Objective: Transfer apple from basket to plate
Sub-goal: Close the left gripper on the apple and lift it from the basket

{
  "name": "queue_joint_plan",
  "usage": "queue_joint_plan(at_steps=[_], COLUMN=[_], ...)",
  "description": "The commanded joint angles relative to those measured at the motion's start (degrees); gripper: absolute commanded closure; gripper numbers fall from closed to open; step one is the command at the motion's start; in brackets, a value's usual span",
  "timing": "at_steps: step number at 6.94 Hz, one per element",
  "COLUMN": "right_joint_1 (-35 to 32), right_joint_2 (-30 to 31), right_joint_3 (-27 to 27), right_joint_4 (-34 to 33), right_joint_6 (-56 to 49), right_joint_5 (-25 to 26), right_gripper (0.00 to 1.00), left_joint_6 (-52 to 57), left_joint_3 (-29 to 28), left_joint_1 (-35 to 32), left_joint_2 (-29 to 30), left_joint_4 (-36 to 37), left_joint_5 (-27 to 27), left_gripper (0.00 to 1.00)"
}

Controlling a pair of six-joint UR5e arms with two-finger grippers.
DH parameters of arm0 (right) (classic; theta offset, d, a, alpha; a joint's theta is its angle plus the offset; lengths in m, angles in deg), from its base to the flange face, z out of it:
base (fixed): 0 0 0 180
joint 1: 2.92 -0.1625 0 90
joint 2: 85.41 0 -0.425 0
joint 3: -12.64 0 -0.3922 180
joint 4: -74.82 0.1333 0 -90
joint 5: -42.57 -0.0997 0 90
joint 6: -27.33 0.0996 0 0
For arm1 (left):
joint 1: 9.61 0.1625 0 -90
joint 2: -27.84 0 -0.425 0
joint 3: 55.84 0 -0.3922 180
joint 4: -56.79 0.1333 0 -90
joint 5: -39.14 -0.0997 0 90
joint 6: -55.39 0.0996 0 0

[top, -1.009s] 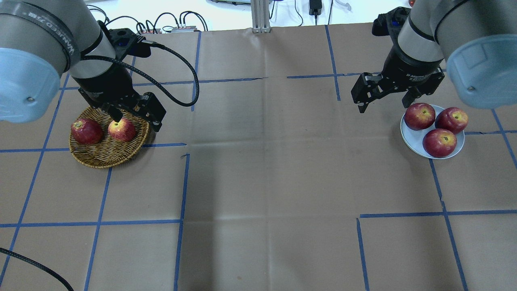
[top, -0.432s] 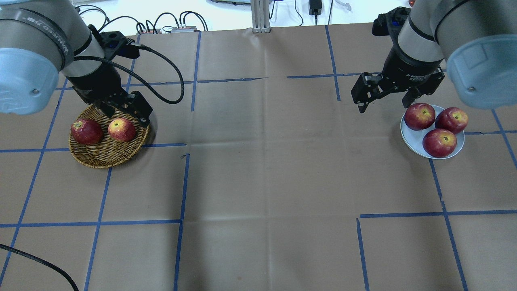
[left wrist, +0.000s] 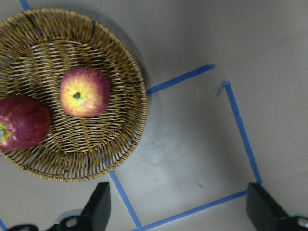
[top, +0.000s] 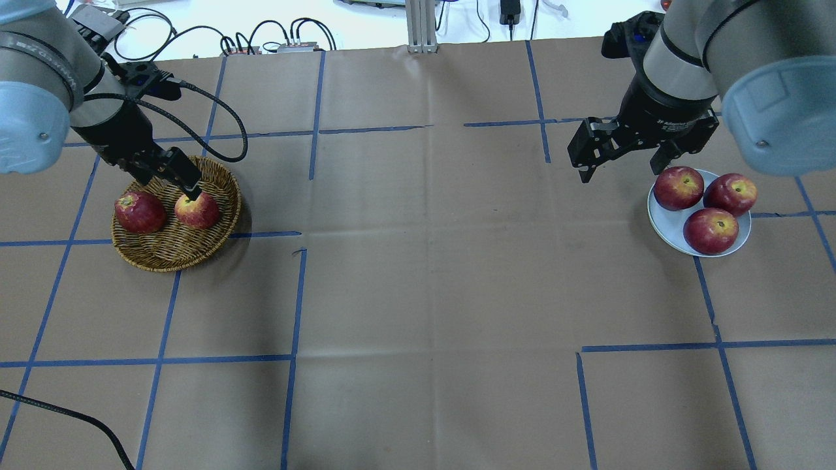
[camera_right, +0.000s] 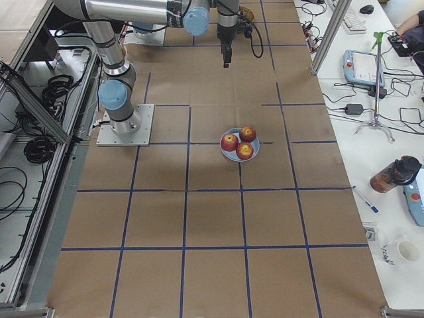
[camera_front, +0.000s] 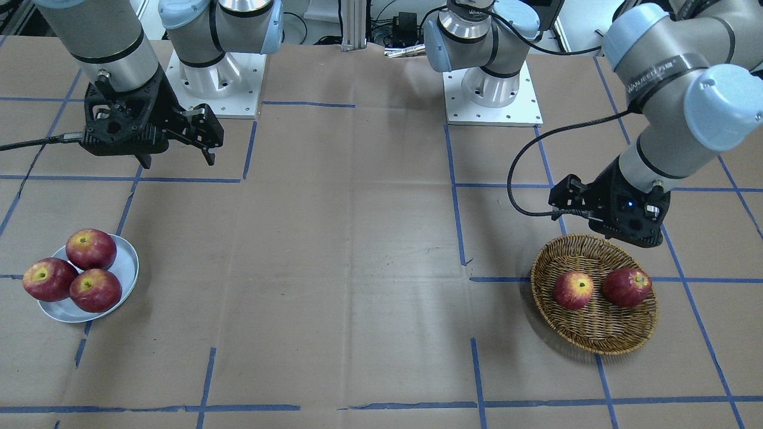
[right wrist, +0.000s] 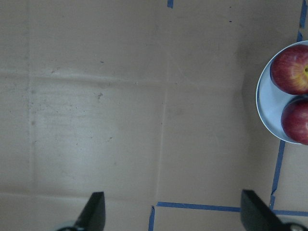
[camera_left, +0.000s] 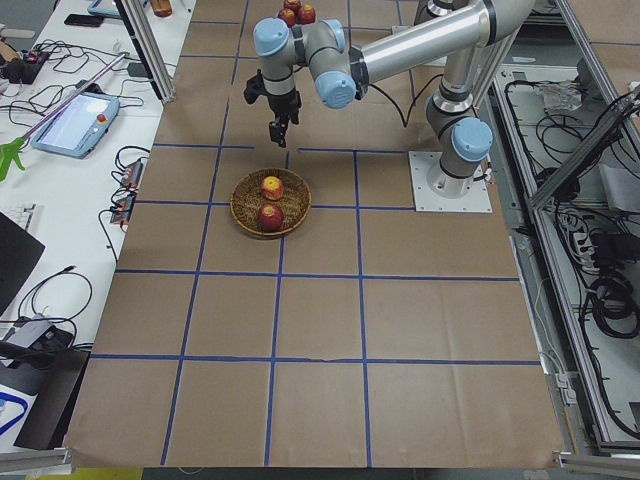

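The apple with the yellow-orange blush lies in the wicker basket at the left, next to a darker red apple. It also shows in the front view and the left wrist view. My left gripper hangs open and empty above the basket's far rim, clear of the apple; its fingers stand wide apart. The pale plate at the right holds three red apples. My right gripper is open and empty, raised just left of the plate.
The table is brown paper with a grid of blue tape lines. Cables and a metal post lie along the far edge. The left arm's black cable loops above the table beside the basket.
My left gripper has moved left and toward the far side, from over the basket's right rim to its far rim. The apples and the right arm have not moved.
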Motion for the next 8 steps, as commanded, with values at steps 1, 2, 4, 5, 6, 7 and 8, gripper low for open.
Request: queue_joint_plan(at_steps=[1,2,4,5,6,7,8], right_joint_1=[0.00,0.00,0.00,0.00,0.00,0.00,0.00], right_joint_2=[0.00,0.00,0.00,0.00,0.00,0.00,0.00], right_joint_3=[0.13,0.13,0.13,0.13,0.13,0.13,0.13], right_joint_4=[0.00,0.00,0.00,0.00,0.00,0.00,0.00], right_joint_6=[0.00,0.00,0.00,0.00,0.00,0.00,0.00], right_joint_5=[0.00,0.00,0.00,0.00,0.00,0.00,0.00], right_gripper=[0.00,0.00,0.00,0.00,0.00,0.00,0.00], left_joint_6=[3.42,3.34,3.34,3.52,3.60,3.78,3.69], left_joint_3=[0.13,0.48,3.45,6.17,6.72,6.11,6.02], left_joint_1=[1.59,2.46,3.26,3.52,3.53,3.88,4.14], left_joint_2=[6.99,9.98,12.20,12.64,14.12,15.27,15.37], left_joint_4=[9.08,10.52,14.56,20.75,23.17,23.19,23.19], left_joint_5=[0.04,0.12,0.12,0.04,0.12,0.56,0.83], left_gripper=[0.01,0.01,0.01,0.01,0.01,0.05,0.21])
